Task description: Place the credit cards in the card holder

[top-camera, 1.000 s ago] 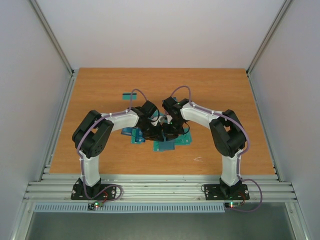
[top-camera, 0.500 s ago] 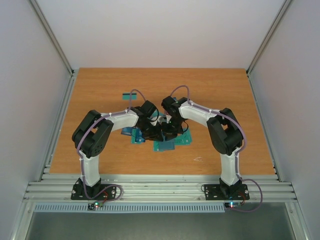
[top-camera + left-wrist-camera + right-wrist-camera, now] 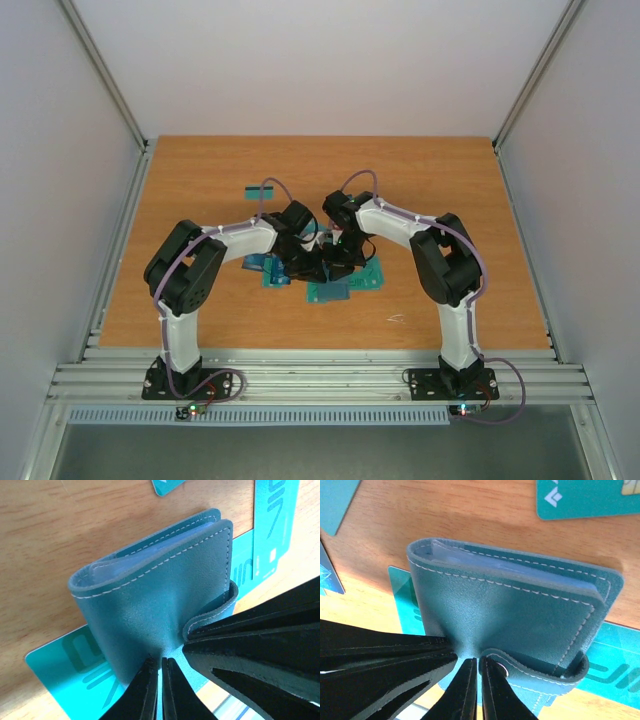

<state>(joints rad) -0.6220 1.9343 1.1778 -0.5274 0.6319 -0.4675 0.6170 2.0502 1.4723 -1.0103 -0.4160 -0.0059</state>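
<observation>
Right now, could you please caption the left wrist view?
Left end effector is over the closed card holder above teal credit cards.

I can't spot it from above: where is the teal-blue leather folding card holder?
In both wrist views the teal-blue leather card holder fills the centre, under the nearly shut fingers of the left gripper and right gripper, mid-table over teal cards.

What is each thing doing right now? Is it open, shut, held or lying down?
card holder, folded shut, strap wrapped round its open edge, lying under both grippers.
credit cards, lying flat on the table, outside the card holder.
left gripper, nearly shut over the card holder's edge.
right gripper, nearly shut over the card holder beside the strap.
</observation>
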